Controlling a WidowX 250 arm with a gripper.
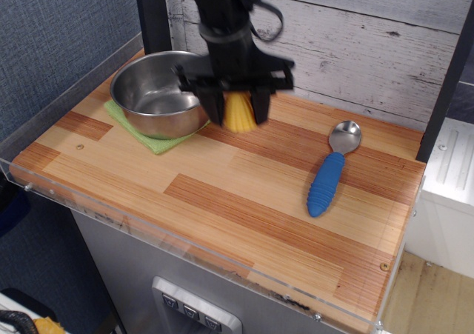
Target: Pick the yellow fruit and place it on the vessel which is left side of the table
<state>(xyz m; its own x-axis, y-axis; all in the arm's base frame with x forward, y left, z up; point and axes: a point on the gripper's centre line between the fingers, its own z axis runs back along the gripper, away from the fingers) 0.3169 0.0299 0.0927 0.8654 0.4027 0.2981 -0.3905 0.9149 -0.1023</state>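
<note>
While the corn cob piece (238,113) hangs clear of the table (244,201), the gripper (238,112) has its jaws clamped on it from both sides, upper middle of frame, just right of the steel bowl (159,91). Cob is yellow, point up, only its middle strip visible between the dark fingers (213,108). Arm is motion-blurred. Bowl sits upper left on a green cloth (148,135), empty inside as far as can be seen. Blue-handled spoon (329,172) lies right of centre, well apart from everything.

Risks, as a judgement: cob is tapered and bumpy, so a pinch on the sloped sides could let it squirt out downward during the sideways carry. Bowl rim looks close to the left finger; a low path could knock the rim and shove the bowl on the cloth. Releasing too high could make the cob bounce off the steel and roll out onto the table.
</note>
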